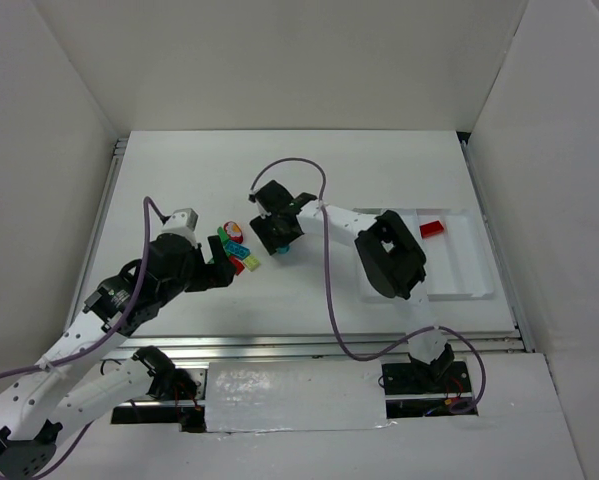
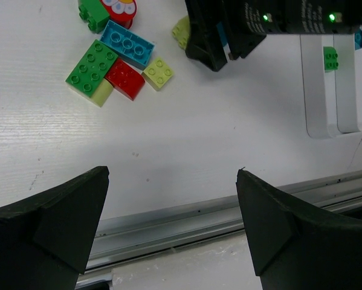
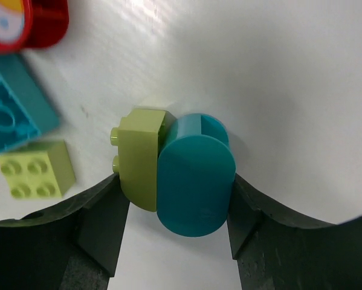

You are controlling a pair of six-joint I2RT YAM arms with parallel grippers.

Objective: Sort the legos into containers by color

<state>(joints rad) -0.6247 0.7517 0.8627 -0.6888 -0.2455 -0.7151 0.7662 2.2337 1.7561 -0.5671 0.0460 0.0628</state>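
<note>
My right gripper (image 3: pixel 174 199) has its jaws against a pair of legos lying on the table. One finger touches a rounded yellow-green lego (image 3: pixel 139 157) and the other a rounded teal lego (image 3: pixel 196 175). From above, this gripper (image 1: pixel 279 240) stands at the table's middle. Just left of it lies a pile of legos: a green one (image 2: pixel 91 67), a teal one (image 2: pixel 127 43), a red one (image 2: pixel 125 78) and a yellow-green one (image 2: pixel 158 72). My left gripper (image 2: pixel 171 205) hangs open and empty near the front rail. The white containers (image 1: pixel 459 255) sit at the right with a red lego (image 1: pixel 432 229) inside.
A red round piece with a printed face (image 2: pixel 119 9) lies at the pile's far end beside another green brick (image 2: pixel 91 13). One green lego (image 2: pixel 330 58) rests in a tray compartment. The metal rail (image 2: pixel 187 220) runs along the table's near edge.
</note>
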